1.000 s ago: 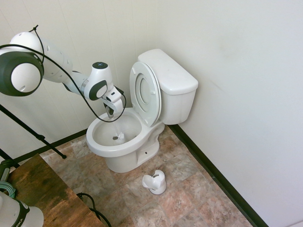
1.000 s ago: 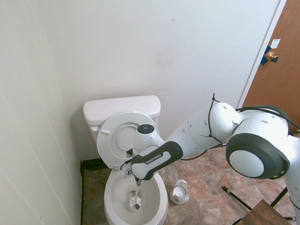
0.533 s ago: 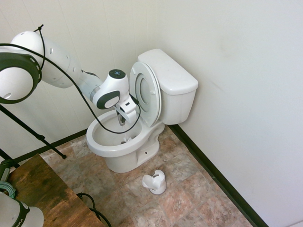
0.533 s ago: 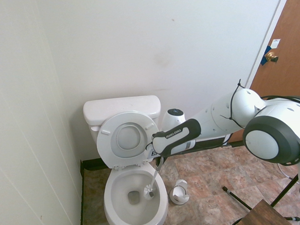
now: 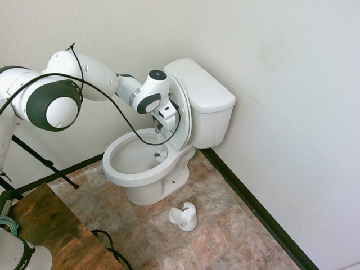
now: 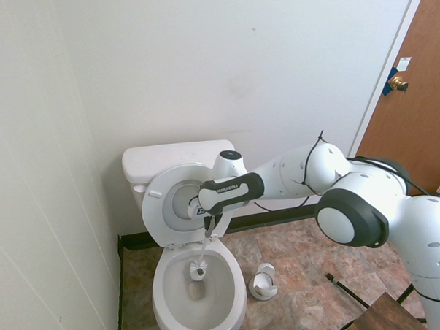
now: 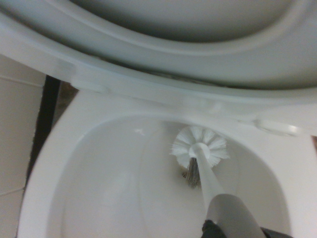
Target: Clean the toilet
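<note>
- Gripper (image 6: 210, 225) has swung across the bowl: a second ago it was over the front/middle, half a second ago at the side nearest the holder, now at the back, right under the raised seat (image 6: 179, 205).
- Jaws clamped tight on the brush (image 6: 199, 269) handle, pointing almost straight down. Handle runs from the fingers down into the bowl.
- Brush head has tracked with it: from low in the bowl near the drain, out to one side wall, now up on the rear wall below the hinge. The wrist view shows bristles (image 7: 198, 146) against the back slope, close under the rim.
- Toilet (image 5: 149, 169) unchanged: against the back wall in the corner, seat and lid up against the tank (image 5: 201, 84), bowl open.
- Holder (image 5: 184, 217) on the floor beside the base, empty, well clear of the arm.
- My read: this is a scrubbing sweep round the inside, mid-task. Bottom, one side and back look covered; the far side wall and front likely still to do.
- Risk: hand sits very close to the raised seat, so a further push back could knock it.
- Can't tell from these views how hard the bristles press.
</note>
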`<action>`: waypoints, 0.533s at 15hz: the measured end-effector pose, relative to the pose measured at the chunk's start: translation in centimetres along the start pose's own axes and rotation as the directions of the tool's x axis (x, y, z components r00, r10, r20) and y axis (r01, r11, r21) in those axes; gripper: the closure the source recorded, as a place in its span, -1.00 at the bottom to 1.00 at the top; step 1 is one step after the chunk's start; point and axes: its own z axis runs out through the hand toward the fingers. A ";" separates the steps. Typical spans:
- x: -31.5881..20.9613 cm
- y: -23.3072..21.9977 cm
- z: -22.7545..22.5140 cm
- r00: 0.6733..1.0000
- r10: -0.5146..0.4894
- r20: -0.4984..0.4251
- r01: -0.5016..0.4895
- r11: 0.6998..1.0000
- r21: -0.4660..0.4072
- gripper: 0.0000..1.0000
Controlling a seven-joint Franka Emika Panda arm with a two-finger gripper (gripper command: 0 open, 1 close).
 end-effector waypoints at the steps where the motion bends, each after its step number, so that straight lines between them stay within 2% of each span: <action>1: -0.8 -1.1 0.2 1.000 -0.006 -0.001 0.006 1.000 0.002 1.00; 4: -3.6 -2.7 0.6 1.000 -0.019 -0.018 0.019 1.000 -0.014 1.00; 8: -5.0 -1.1 -1.2 0.997 -0.004 -0.072 -0.001 0.997 -0.071 1.00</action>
